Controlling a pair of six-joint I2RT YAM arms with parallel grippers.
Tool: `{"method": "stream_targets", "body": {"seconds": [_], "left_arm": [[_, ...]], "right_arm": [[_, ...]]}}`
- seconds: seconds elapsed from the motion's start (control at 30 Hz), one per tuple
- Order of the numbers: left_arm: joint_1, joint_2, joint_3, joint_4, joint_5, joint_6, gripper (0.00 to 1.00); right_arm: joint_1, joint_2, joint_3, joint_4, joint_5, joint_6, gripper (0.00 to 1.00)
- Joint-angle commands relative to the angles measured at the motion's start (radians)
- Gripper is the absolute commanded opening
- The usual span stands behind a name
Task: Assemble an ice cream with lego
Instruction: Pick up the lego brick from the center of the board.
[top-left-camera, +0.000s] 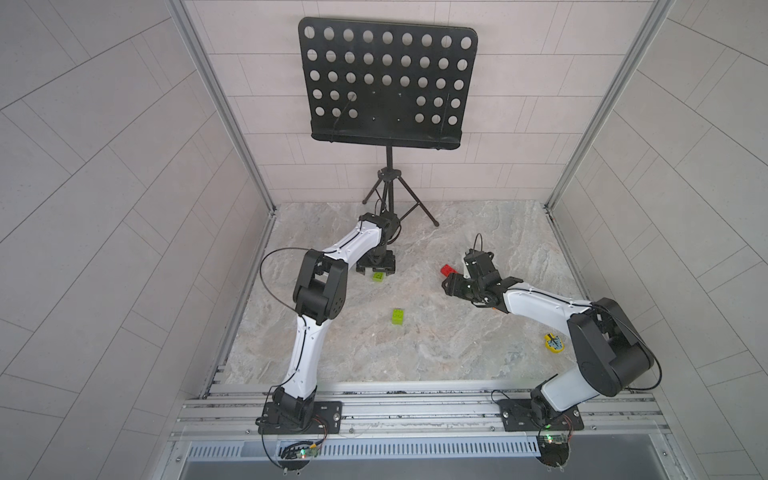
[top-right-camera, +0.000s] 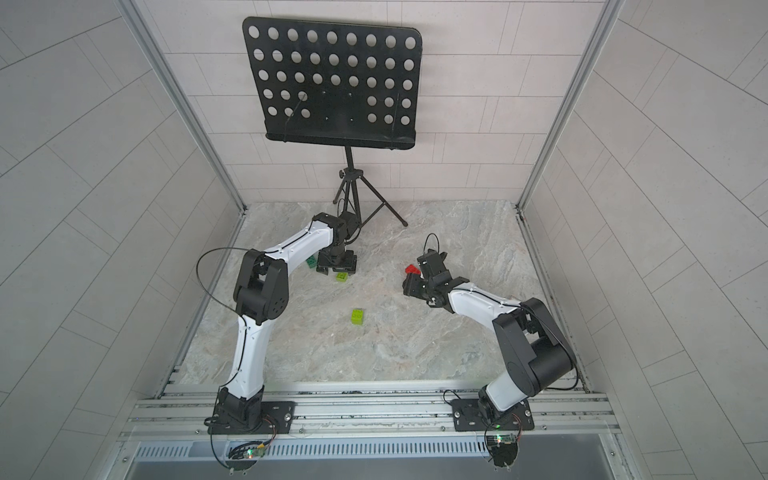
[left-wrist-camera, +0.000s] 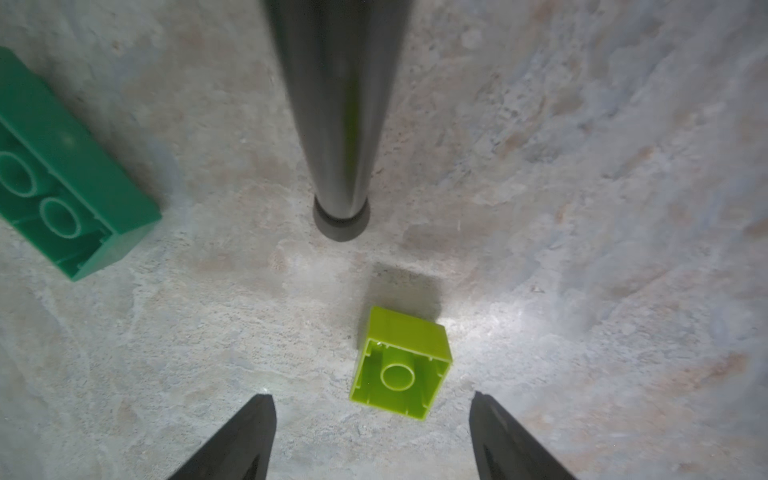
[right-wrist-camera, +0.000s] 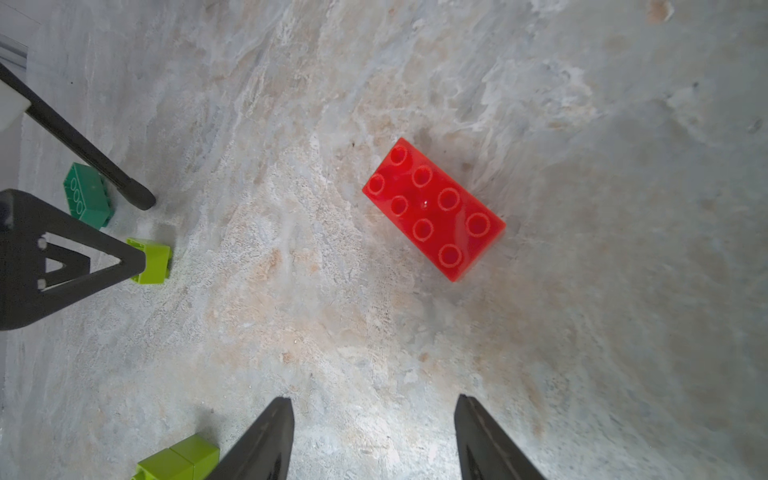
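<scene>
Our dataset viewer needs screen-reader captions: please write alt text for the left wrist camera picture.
A small lime-green square plastic brick, hollow underside facing the camera, lies ungripped on the marbled table just before the tips of the open left gripper. Beyond it stands a black tripod leg; a dark green rectangular brick lies apart.

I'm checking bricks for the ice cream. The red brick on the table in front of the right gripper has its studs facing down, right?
Not quite. The red brick does lie on the table in front of the right gripper, but its eight studs face up, not down. The right wrist view shows this clearly.
</scene>
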Motion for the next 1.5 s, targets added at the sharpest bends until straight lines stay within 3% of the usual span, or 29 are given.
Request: {"method": "stream_targets", "body": {"seconds": [0.0,0.2,0.67,0.93,1.17,1.47], "left_arm": [[0.008,0.029,0.040,-0.011,-0.007,0.021,0.79],[0.009,0.039,0.006,0.028,0.000,0.019,0.73],[0.001,-0.023,-0.129,0.176,0.011,0.002,0.39],[-0.016,-0.080,-0.157,0.169,0.017,-0.021,0.25],[-0.021,-0.284,-0.290,0.228,0.173,-0.086,0.21],[0.016,-0.550,-0.555,0.399,0.551,-0.213,0.21]], "right_arm": [[0.002,-0.025,-0.013,0.008,-0.001,-0.014,0.67],[0.004,-0.027,-0.014,0.013,-0.002,-0.016,0.66],[0.004,-0.027,-0.013,0.014,-0.007,-0.018,0.64],[0.005,-0.032,-0.016,0.014,-0.002,-0.021,0.63],[0.015,-0.057,-0.044,0.083,-0.054,-0.042,0.62],[0.045,-0.063,-0.139,0.515,-0.431,-0.082,0.64]]}}
